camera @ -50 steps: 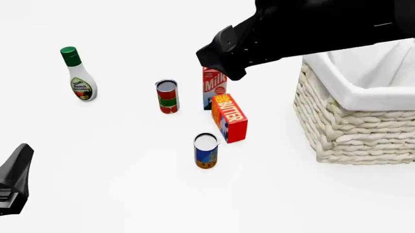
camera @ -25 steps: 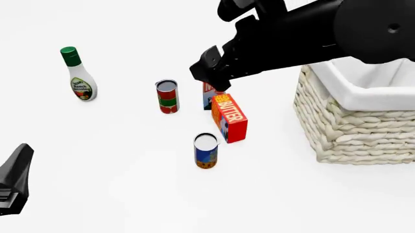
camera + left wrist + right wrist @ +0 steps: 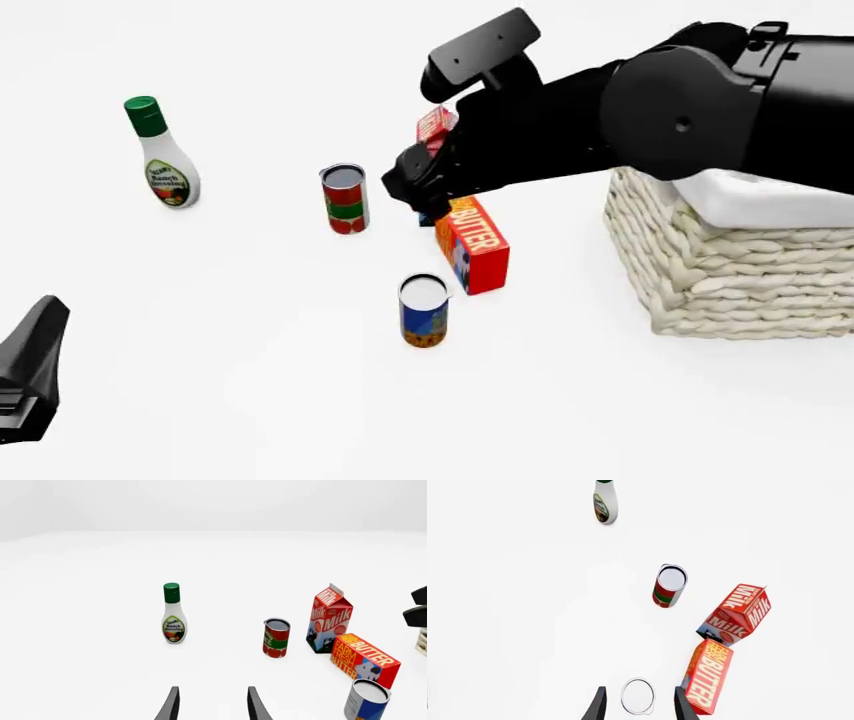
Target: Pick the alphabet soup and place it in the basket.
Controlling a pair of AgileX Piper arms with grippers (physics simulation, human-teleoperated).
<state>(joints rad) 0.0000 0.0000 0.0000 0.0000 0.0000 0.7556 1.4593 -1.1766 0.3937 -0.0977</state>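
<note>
— Since the alphabet soup [image 3: 423,310] is a plain upright can, how do you reckon it will handle?

— Stiff and unyielding, I'd judge — a rigid cylinder that won't crush, with some weight for its size if it is full. Its label looks smooth, so it could slip in a loose grip, and being tall and narrow it might tip if nudged off-centre.

— Where does it stand?

— Toward the near edge of the bench, around the middle, just beside the near end of the butter box [image 3: 471,243] and well apart from the basket [image 3: 721,265] at the right edge. The red-and-green can [image 3: 344,198] and milk carton [image 3: 736,614] sit farther back, the ranch dressing bottle [image 3: 160,155] toward the far left.

— And the hands?

— The right hand [image 3: 637,705] hangs over the can with its fingers [image 3: 598,706] apart; the wrist view shows the pale lid [image 3: 638,696] between them, not yet touched. The left hand [image 3: 211,705] is idle near the left edge, fingers apart, holding nothing.

— Where would you take hold?

— Across the curved side around mid-height, below the rim, squarely on the diameter — keeping the finger nearest the butter box from catching it.
</note>
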